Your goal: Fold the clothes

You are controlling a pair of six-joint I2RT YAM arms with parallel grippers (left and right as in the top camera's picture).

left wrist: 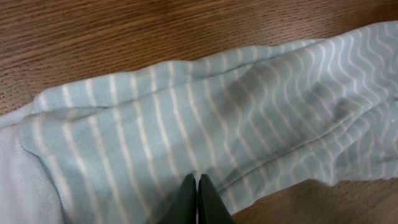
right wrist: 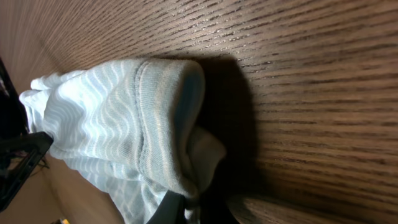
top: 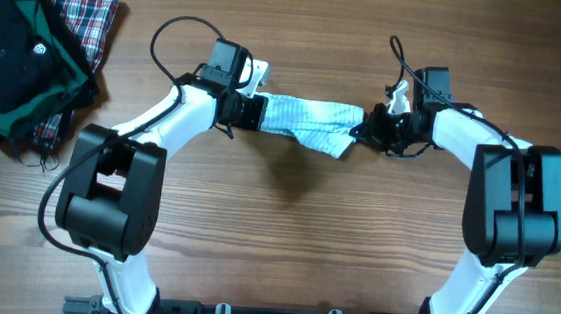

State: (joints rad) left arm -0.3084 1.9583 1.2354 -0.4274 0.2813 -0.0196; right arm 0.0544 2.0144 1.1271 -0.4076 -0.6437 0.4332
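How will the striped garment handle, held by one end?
Likely floppy: the striped garment sags and wrinkles below the left gripper. Probably light: a small, thin knit. The loose end near the right gripper may dangle.

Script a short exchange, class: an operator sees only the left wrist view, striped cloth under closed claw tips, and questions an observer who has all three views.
Operator: My left claw is shut above the striped garment. Who has hold of it?
Observer: The right claw is shut on it; the garment runs from there to under the left claw.
Operator: Is anything else on the table?
Observer: A black-and-green garment lies over a red plaid cloth at the far left corner, apart from both arms.
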